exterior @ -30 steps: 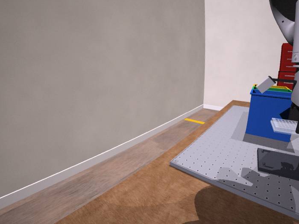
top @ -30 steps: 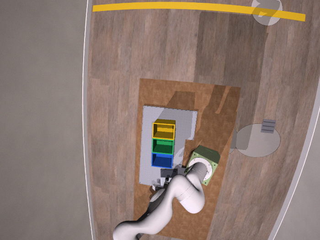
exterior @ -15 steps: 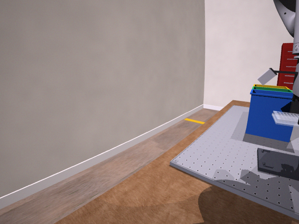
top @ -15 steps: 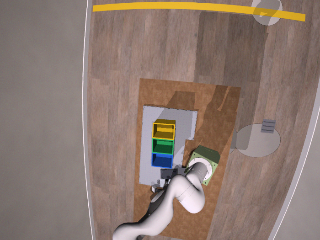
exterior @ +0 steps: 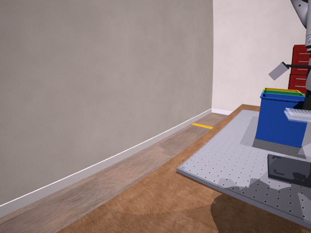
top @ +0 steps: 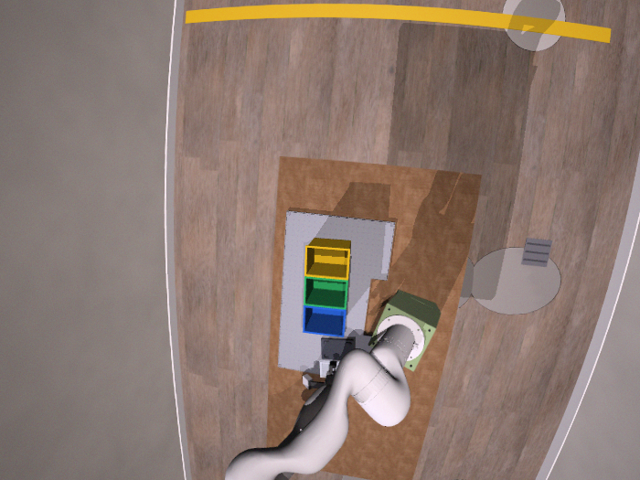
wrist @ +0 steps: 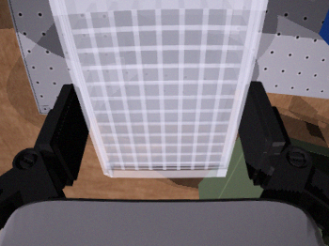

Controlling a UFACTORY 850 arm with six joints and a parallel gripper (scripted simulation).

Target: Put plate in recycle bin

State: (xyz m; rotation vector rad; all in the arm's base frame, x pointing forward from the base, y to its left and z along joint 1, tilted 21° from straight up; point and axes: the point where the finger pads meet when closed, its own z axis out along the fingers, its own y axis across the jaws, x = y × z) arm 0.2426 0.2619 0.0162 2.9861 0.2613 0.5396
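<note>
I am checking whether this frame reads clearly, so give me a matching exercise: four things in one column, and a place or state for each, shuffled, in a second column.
Things
1. clear gridded 96-well plate
2. yellow open-topped bin
3. blue open-topped bin
4. dark flat plate nest

Places or states
A. end of the row nearest the arm's base
B. bare on the perforated grey board
C. clamped in the black tool, off the board
D. end of the row farthest from the arm's base

Pairs: 1-C, 2-D, 3-A, 4-B

Blue bin [exterior: 280, 121] (nearest) blocks ahead
</note>
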